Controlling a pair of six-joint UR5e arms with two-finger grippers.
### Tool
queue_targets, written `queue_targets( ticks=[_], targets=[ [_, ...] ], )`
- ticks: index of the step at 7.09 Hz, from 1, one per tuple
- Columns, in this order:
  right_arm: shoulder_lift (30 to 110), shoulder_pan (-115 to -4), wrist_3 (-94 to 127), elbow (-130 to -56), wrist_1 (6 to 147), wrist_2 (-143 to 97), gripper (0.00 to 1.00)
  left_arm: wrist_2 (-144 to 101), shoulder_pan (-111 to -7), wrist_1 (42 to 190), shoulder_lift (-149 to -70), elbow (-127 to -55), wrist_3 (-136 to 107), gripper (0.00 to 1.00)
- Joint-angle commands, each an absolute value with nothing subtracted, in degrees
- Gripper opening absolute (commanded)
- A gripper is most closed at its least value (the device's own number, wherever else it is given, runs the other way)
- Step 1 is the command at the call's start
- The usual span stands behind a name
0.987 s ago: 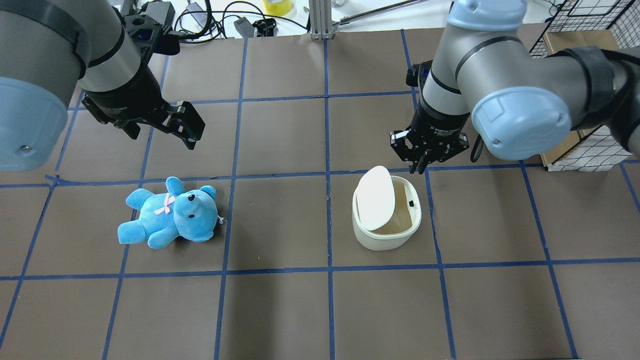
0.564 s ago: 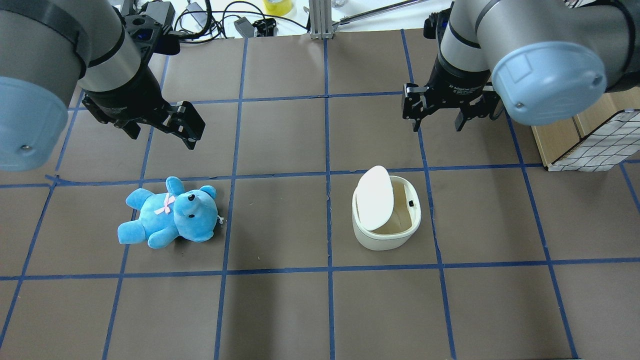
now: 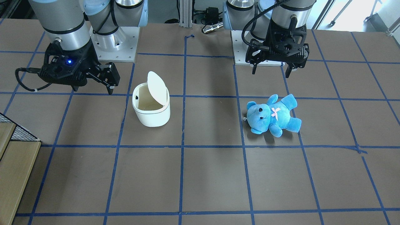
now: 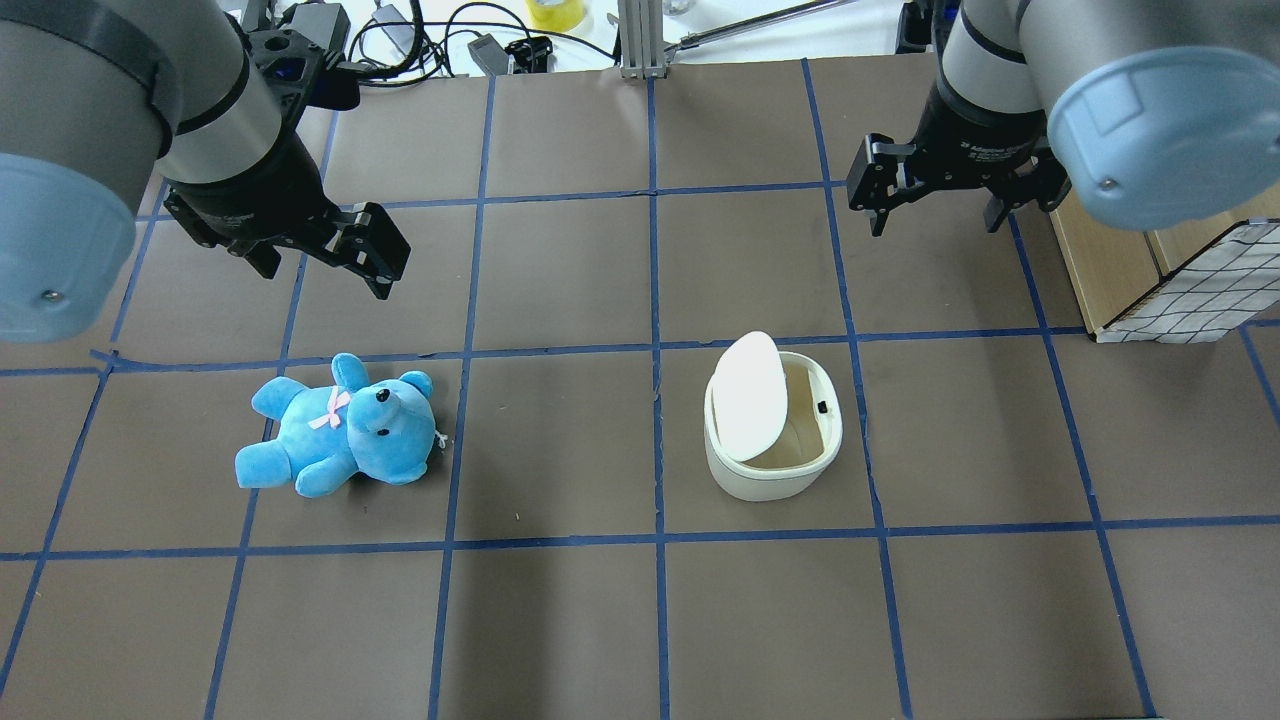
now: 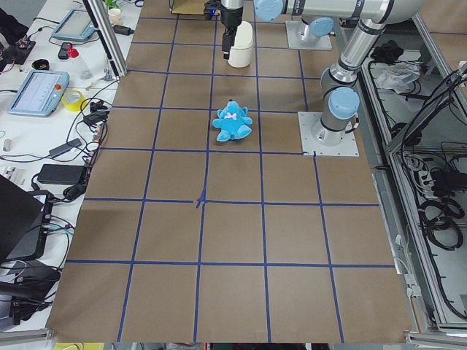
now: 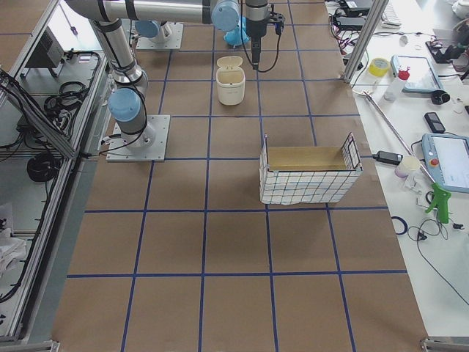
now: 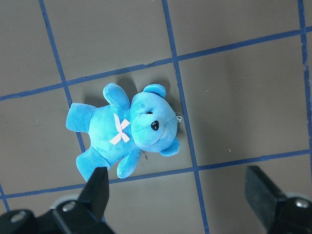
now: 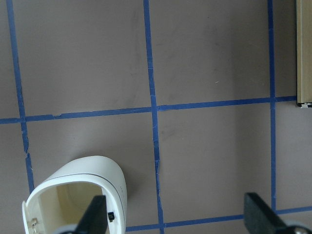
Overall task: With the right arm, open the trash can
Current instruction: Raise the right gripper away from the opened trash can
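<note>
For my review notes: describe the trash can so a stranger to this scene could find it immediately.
On the brown table gridded with blue tape, look at the robot's right half. The trash can is the small white rounded bin standing there, flat lid tipped up over a cream interior, unlike the blue teddy bear lying opposite.

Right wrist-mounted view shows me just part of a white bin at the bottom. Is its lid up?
Observer: Yes. The trash can has its lid raised on its hinge, the inside showing.
Visitor: Is something holding it?
Observer: No. The right gripper hangs apart from it, open and empty.
Visitor: Anything else on the table?
Observer: A blue teddy bear lies near the open left gripper, untouched.
</note>
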State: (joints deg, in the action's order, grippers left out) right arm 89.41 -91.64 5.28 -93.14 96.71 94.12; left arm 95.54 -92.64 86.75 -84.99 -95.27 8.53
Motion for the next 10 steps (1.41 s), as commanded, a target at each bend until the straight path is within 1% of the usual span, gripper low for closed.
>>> queue_targets(
  ticks=[1, 3, 10],
  targets=[
    [91.23, -91.05, 4.92, -93.08, 94.93, 94.04, 1.00, 95.54, -92.64, 86.75, -84.99, -95.27, 8.53, 1.00],
    [92.37, -91.14, 5.01, -93.16, 93.44, 92.04, 1.00, 95.54, -92.64, 86.75, -84.99, -95.27, 8.53, 1.00],
    [92.37, -91.23, 5.01, -93.34, 92.81, 91.93, 1.00, 95.54, -92.64, 86.75, -84.99, -95.27, 8.53, 1.00]
  ],
)
